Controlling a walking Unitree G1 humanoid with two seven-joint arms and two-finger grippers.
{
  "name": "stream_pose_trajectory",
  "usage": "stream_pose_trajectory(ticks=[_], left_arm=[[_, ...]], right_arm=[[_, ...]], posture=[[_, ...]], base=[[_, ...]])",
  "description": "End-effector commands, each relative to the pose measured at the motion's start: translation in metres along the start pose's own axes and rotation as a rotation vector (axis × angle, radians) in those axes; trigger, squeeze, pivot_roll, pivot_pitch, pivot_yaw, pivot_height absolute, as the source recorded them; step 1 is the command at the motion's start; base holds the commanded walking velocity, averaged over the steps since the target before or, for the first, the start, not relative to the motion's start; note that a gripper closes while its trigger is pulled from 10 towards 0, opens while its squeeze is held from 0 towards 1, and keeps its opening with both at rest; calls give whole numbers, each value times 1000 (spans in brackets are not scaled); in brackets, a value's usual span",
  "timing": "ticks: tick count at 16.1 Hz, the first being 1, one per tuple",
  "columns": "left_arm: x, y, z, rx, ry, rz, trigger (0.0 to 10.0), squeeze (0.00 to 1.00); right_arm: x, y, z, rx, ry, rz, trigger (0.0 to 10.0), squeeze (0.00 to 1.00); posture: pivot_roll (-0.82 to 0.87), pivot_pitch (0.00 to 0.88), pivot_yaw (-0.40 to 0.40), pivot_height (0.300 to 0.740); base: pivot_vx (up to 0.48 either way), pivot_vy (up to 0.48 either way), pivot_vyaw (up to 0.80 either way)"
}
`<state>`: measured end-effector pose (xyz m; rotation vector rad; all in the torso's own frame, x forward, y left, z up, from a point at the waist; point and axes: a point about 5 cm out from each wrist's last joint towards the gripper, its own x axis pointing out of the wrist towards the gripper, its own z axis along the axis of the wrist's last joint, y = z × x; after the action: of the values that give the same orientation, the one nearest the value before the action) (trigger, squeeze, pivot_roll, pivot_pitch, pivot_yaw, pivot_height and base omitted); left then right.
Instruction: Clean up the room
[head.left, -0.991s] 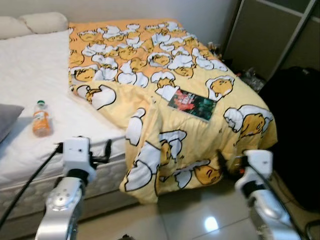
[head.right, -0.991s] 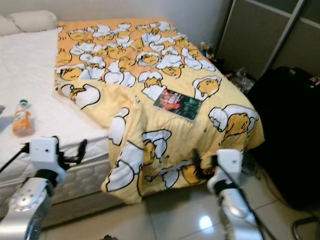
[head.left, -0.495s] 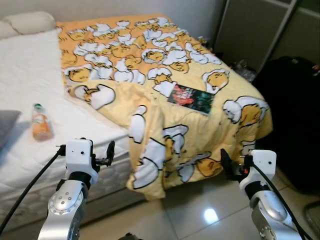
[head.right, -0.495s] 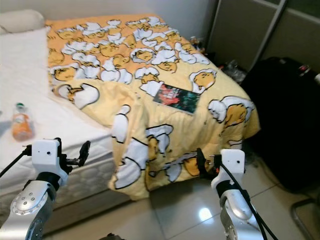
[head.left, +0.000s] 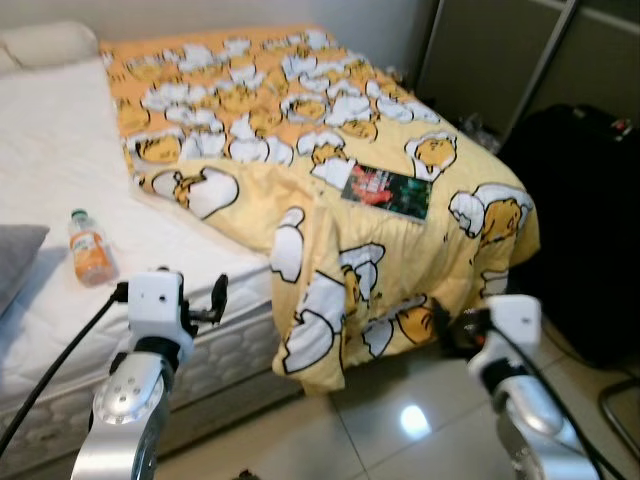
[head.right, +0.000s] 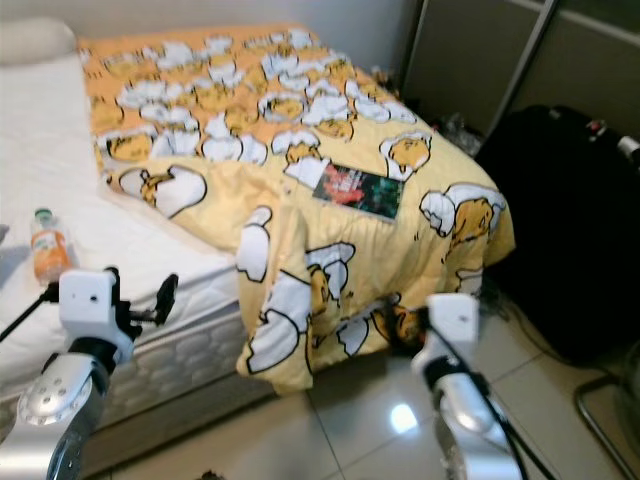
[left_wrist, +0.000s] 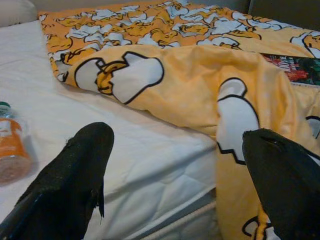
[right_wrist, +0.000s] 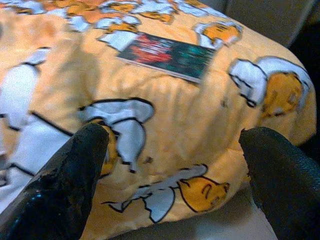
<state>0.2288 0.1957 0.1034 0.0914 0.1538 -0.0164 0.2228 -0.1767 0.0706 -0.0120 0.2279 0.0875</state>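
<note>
A yellow blanket (head.left: 300, 150) printed with egg characters lies rumpled across the bed, one corner hanging over the foot toward the floor. On it lies a dark book (head.left: 387, 190), flat near the bed's right edge. An orange drink bottle (head.left: 90, 250) lies on the bare white mattress (head.left: 60, 160). My left gripper (head.left: 217, 300) is open and holds nothing, level with the mattress edge and short of the bottle (left_wrist: 10, 150). My right gripper (head.left: 447, 325) is open too, in front of the hanging blanket corner, with the book (right_wrist: 170, 55) beyond it.
A big black suitcase (head.left: 585, 220) stands right of the bed, before dark wardrobe doors (head.left: 490, 50). A grey pillow (head.left: 15, 260) lies at the mattress's left edge. Small clutter (head.left: 475, 130) sits on the floor by the wall. Glossy tiles (head.left: 400, 430) run along the bed's foot.
The whole picture has shifted a little, so the camera has moved at the bed's foot. Both arms stay raised in the same pose, grippers open and holding nothing.
</note>
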Motion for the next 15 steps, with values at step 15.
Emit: stream_pose_trajectory(ticks=[15], left_arm=[[2,-4,9,9,-38,-20,10000,0]], right_arm=[[-1,-6,3,19,-4,8,10000,0]], posture=[[22,0,-10,740]], base=[[0,225,533]])
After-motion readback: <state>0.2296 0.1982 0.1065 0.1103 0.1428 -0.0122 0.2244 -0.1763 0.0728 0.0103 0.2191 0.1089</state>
